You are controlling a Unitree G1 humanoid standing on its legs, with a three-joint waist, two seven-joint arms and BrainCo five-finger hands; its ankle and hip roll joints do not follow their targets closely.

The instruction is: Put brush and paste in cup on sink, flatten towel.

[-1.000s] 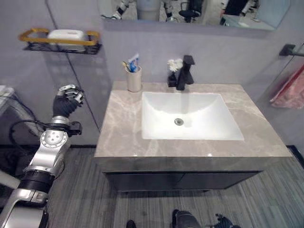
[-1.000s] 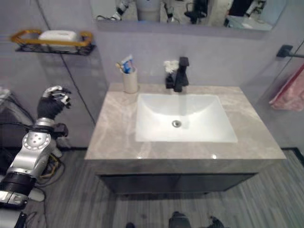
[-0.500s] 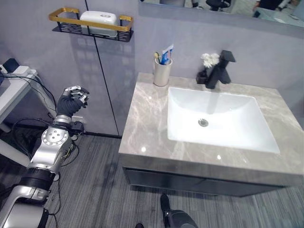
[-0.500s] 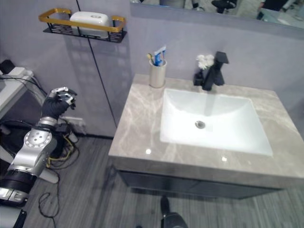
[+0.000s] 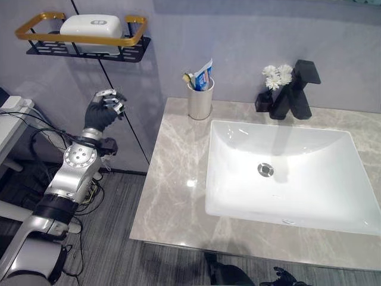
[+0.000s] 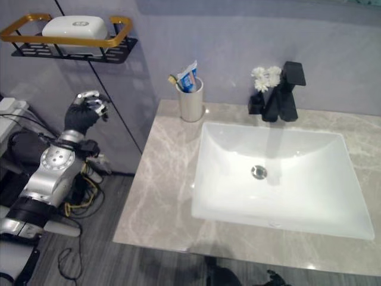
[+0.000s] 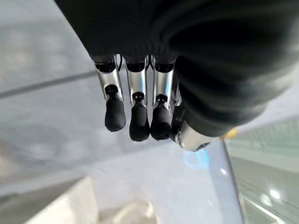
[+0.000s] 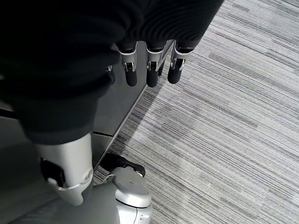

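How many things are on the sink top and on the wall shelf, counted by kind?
Cups: 1
Toothbrushes: 1
Toothpaste tubes: 1
Faucets: 1
Flower bunches: 1
Soap boxes on the shelf: 1
Total: 6

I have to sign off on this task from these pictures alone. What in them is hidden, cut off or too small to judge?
- Toothbrush and toothpaste: lower parts hidden inside the cup, eye views.
- Countertop: right end cut off by the picture's edge, eye views.
- Soap box: lower part hidden by the shelf rail.
- Right hand: palm hidden under its dark cover, right wrist view.
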